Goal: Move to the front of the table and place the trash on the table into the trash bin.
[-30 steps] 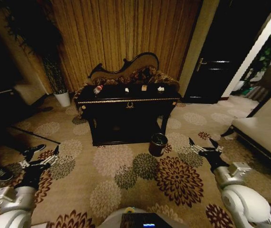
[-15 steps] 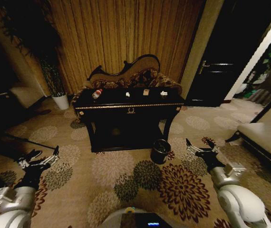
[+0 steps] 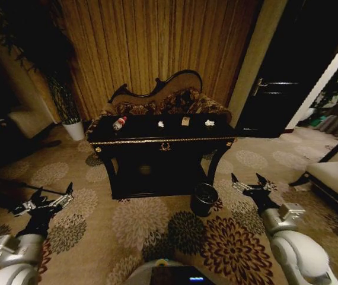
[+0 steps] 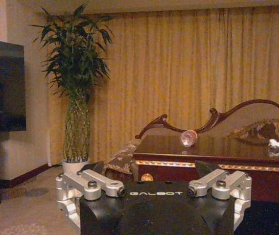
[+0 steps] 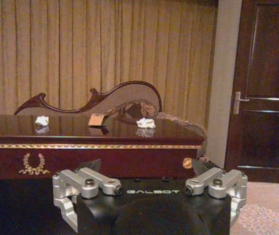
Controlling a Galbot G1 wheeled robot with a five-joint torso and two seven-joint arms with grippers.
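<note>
Lying on table (image 3: 157, 138), trash (image 3: 160, 124) well beyond both end effectors (image 3: 249, 183), fingers apart.

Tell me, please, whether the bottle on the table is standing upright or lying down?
Lying down: the bottle rests on its side near the table's left end.

On the low black glossy table with gold trim (image 3: 163, 140) lie, from left to right, a clear plastic bottle with a red cap (image 3: 119, 123), a white crumpled paper wad (image 3: 160, 124), a small tan packet (image 3: 185, 121) and a small whitish piece (image 3: 209, 123). A curved-back patterned sofa (image 3: 157, 98) stands behind the table, and a small round dark bin (image 3: 204, 199) stands on the carpet before the table's right legs. A white plant pot (image 3: 74, 129) sits left of the table.
</note>
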